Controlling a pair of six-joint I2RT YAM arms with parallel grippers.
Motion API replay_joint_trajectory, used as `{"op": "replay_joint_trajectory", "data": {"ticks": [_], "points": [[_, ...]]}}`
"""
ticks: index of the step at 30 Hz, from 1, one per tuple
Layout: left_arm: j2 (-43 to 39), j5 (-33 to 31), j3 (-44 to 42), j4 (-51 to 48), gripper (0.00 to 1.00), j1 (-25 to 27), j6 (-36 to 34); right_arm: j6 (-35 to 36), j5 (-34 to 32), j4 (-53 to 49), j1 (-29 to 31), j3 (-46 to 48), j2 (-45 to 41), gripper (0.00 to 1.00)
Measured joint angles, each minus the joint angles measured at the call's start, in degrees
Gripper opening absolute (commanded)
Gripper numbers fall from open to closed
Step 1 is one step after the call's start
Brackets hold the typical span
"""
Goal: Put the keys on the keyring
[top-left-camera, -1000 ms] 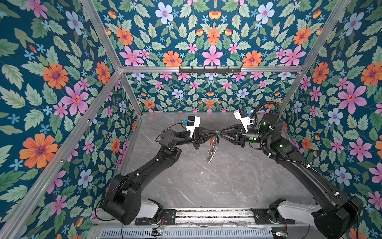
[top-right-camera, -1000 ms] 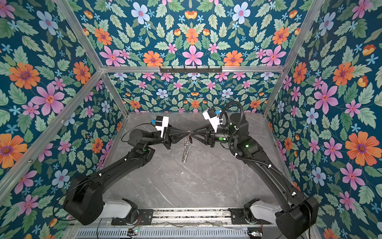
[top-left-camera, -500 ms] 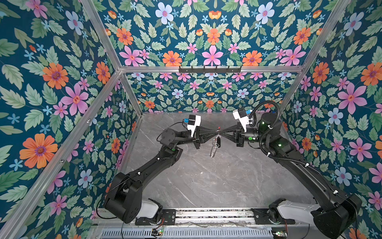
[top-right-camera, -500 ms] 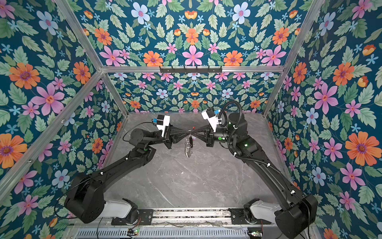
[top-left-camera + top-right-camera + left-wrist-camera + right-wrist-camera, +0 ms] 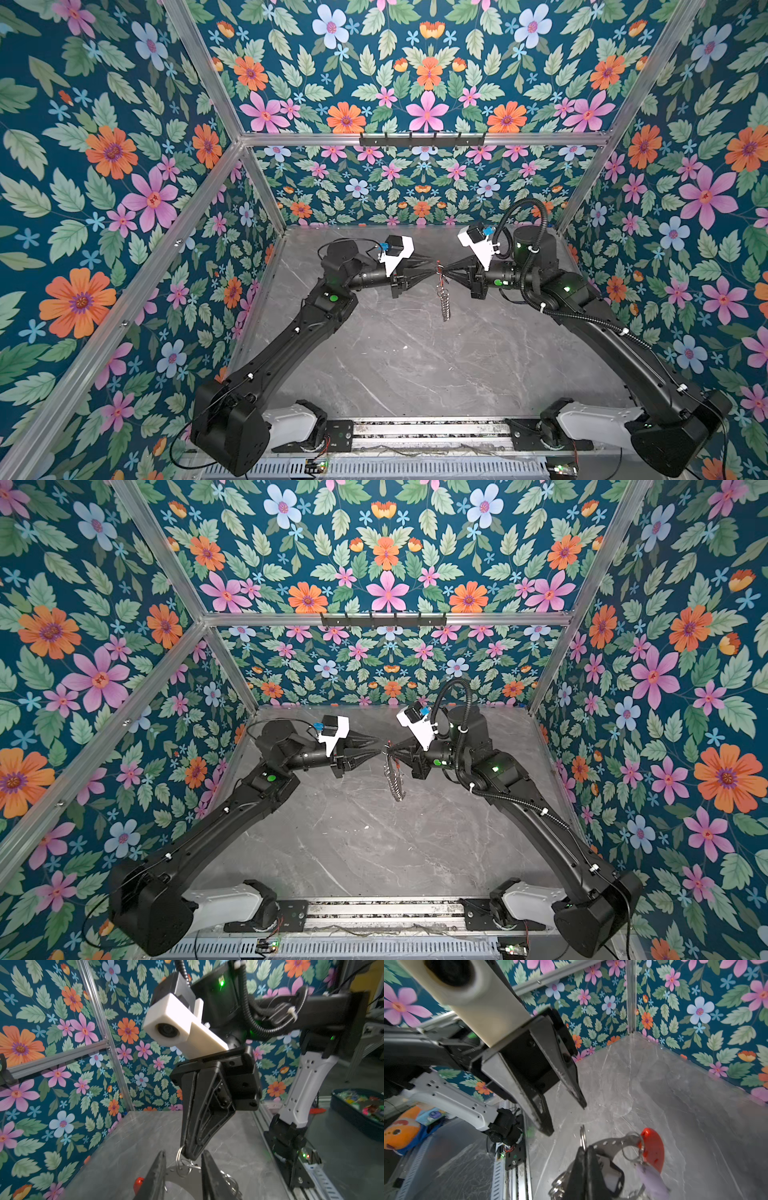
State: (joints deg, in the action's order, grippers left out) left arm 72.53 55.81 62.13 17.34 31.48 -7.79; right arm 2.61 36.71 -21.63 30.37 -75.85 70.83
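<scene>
Over a grey marble bench [image 5: 353, 845], the right claw [image 5: 391, 751] clamps the red-and-silver hoop keyring [image 5: 394, 776]; the narrowly parted left claw [image 5: 379, 746] beside it should move in and close on the keyring.

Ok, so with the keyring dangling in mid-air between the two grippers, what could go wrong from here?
The keyring hangs above the table from the shut right gripper alone, pinched on a thin band; it may slip or swing loose. The open left gripper sits beside it and could close on a small silver ring instead of the hoop.
</scene>
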Motion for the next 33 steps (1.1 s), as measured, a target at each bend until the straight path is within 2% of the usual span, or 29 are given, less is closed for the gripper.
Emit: {"op": "replay_joint_trajectory", "data": {"ticks": [2,5,10,18,22,25,29,33], "points": [[0.96,-0.61,2.05,-7.04,0.27,0.00,-4.74,1.79,-1.81,-2.38,0.04,-0.02,0.35,0.00],[2.12,-0.33,2.95,-12.63,0.27,0.00,-8.04,3.26,-2.62,-3.93,0.66,-0.02,0.48,0.00],[2.89,0.68,2.58,-13.20,0.29,0.02,-8.74,4.02,-2.80,-4.79,1.38,0.02,0.46,0.00],[3.74,1.99,2.71,-12.55,0.25,0.20,-7.50,4.17,-2.71,-4.90,2.01,-0.28,1.09,0.00],[3.98,2.51,2.93,-12.13,0.17,0.28,-7.32,4.17,-2.51,-4.92,2.38,-0.59,1.40,0.00],[4.31,3.04,3.19,-12.00,0.02,0.39,-7.13,4.17,-2.58,-4.90,2.69,-0.83,1.66,0.00],[4.92,4.11,3.26,-11.74,0.00,0.42,-6.54,3.96,-3.74,-4.98,2.78,-0.94,1.75,0.00],[4.74,4.50,1.27,-8.70,0.00,0.20,-5.75,0.28,-4.85,-2.67,2.19,0.39,1.64,0.40]]}}
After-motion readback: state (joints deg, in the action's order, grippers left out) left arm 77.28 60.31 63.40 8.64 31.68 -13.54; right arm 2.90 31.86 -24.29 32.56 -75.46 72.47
